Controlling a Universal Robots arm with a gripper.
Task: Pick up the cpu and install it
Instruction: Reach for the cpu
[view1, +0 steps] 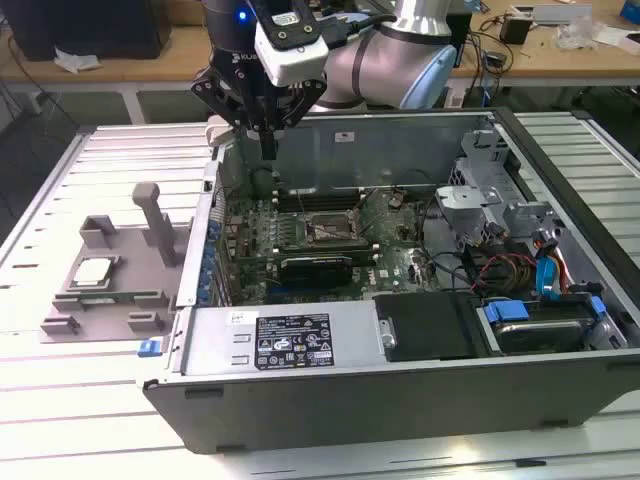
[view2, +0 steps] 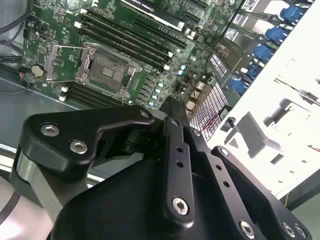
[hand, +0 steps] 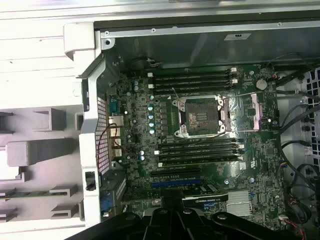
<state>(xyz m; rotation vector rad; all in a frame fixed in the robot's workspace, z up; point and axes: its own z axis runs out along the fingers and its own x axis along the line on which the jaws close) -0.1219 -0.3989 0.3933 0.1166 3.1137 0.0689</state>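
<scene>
White slatted tabletop (view1: 60, 400) carries an open computer case (view1: 400, 400) and, on the exterior view's left, a grey tray (view1: 110, 300) where the cpu (view1: 92, 270) lies. The gripper (view1: 268, 150) hangs narrow and empty above the case's motherboard, well apart from the cpu. Dropping here could strike that board or the bare socket (view1: 325, 230).

light: bright, even, from above | glare: grey tray (view2: 285, 120) burnt to white in the second wrist view; table (view1: 70, 410) slats shine | shadow: soft, dim floor inside the computer case (view1: 400, 145)
</scene>
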